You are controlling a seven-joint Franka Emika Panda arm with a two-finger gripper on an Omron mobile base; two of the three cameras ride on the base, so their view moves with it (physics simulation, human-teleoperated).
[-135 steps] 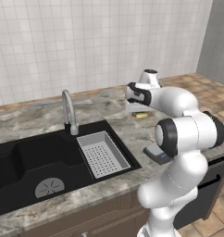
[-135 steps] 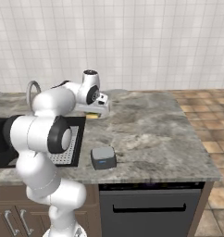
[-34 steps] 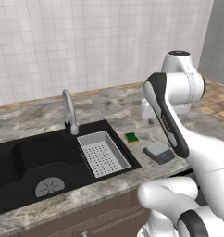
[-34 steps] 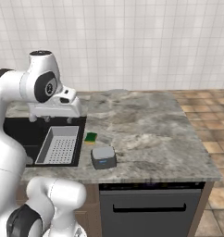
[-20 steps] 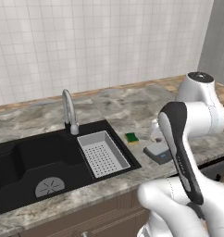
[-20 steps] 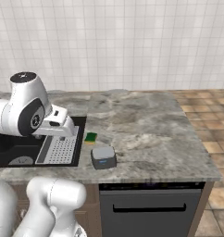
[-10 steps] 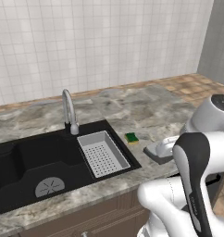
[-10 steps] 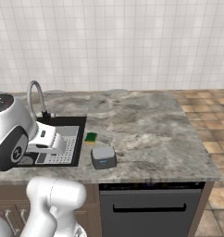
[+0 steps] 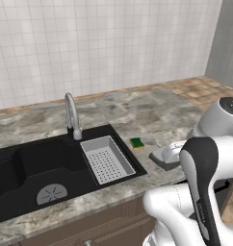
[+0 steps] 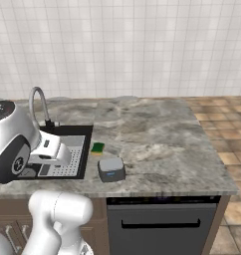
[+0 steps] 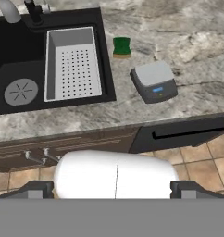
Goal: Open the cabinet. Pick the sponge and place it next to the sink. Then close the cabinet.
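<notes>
The green and yellow sponge [image 9: 136, 142] [image 10: 97, 148] [image 11: 121, 46] lies flat on the marble counter, just right of the black sink [image 9: 36, 158] [image 10: 87, 149] [image 11: 107, 69]. In the hand view my gripper [image 11: 112, 190] hangs over the floor in front of the counter, well back from the sponge. Its two dark fingertips [image 11: 34, 189] stand wide apart with nothing between them, so it is open. The cabinet is in view below the sink.
A small grey scale [image 9: 164, 154] [image 10: 111, 169] [image 11: 154, 81] sits on the counter near the sponge. A white strainer basket [image 9: 106, 158] [image 11: 72, 62] rests in the sink beside the curved faucet [image 9: 71, 115] [image 10: 40, 107]. Below the counter are a black dishwasher [image 10: 162, 224] [image 11: 178, 132] and brown drawers [image 11: 63, 143].
The arm has swung back and down from over the counter toward its front edge. The sponge has moved from the gripper down onto the counter beside the sink, and the scale has stayed put. The jaws have opened and let go of the sponge.
</notes>
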